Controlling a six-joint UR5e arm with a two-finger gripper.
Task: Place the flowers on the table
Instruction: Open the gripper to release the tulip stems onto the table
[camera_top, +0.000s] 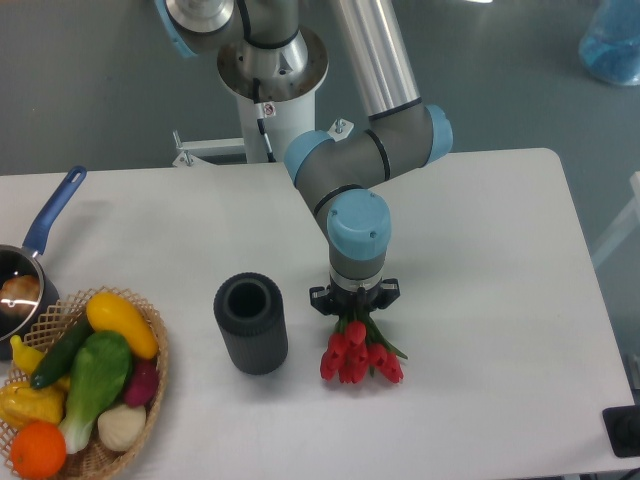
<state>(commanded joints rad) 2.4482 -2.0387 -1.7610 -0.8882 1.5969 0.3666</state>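
Gripping the tulip bunch (360, 358) by stems, hand (354, 310) risks blooms dropping onto counter (480, 300) w/ early release.

No legible text or labels

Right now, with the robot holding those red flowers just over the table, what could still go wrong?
The flowers hang from the gripper, blooms pointing toward the camera; whether they touch the table yet is unclear, so letting go too early might drop them. The dark cylinder vase stands close on one side, so a sideways swing could knock it. The jaws are visible below the wrist, closed on the stems.
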